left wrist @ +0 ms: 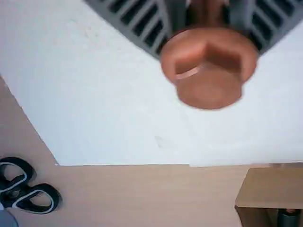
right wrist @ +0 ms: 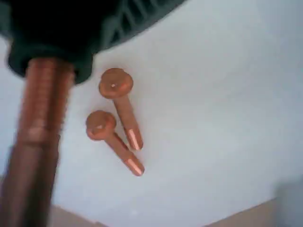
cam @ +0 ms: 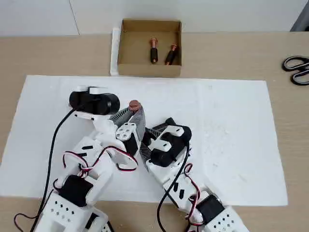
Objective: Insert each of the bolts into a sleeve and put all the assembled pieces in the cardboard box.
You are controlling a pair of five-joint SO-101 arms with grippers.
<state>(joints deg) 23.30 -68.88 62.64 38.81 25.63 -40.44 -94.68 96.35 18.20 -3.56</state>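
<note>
The left claw (cam: 131, 112) is clenched on a bolt (cam: 134, 104) just below its head. The right claw (cam: 147, 139), touching alongside, grasps a black sleeve (right wrist: 47, 64). The bolt's shaft runs lengthwise straight into the sleeve's mouth, so I'd say a push along that line seats it. The cardboard box (cam: 125, 48) stands well beyond both.

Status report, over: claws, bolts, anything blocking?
Status: left claw shut on bolt, right claw shut on sleeve, shaft in sleeve end. Two assembled pieces in cardboard box; two loose bolts on white sheet. Nothing between claws and box.
</note>
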